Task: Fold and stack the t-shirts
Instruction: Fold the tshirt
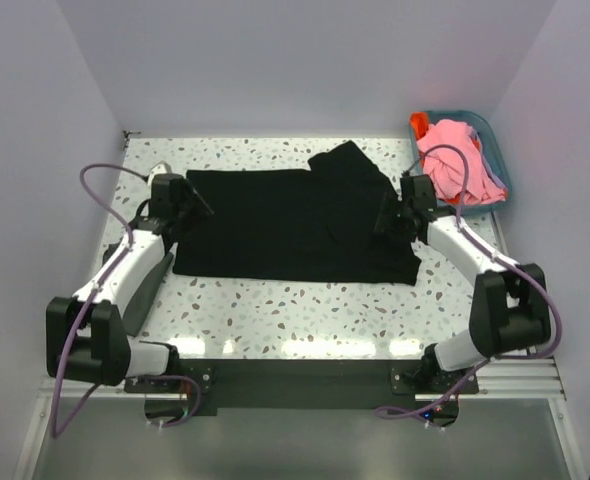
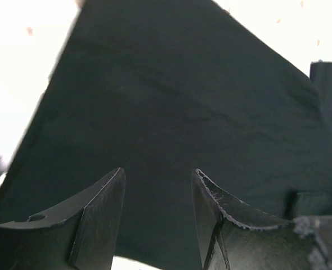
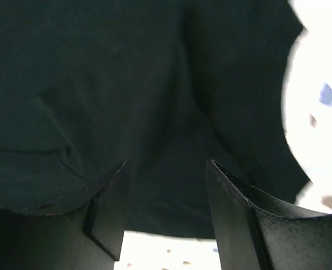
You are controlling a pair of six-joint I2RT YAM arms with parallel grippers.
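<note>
The large black t-shirt (image 1: 290, 222) lies spread flat across the middle of the table, with a sleeve folded up at its far right. My left gripper (image 1: 197, 207) is open, its jaws apart just over the shirt's left edge (image 2: 171, 107). My right gripper (image 1: 388, 216) is open, its jaws apart over the shirt's right edge (image 3: 126, 84). Neither holds any fabric. The pink t-shirt (image 1: 453, 150) and an orange-red one (image 1: 419, 124) lie bunched in the teal basket (image 1: 497, 146). A dark grey shirt shows partly under my left arm.
The teal basket stands at the table's far right corner, against the wall. The speckled white tabletop (image 1: 295, 305) shows in front of the black shirt. Walls close in the table at the left, back and right.
</note>
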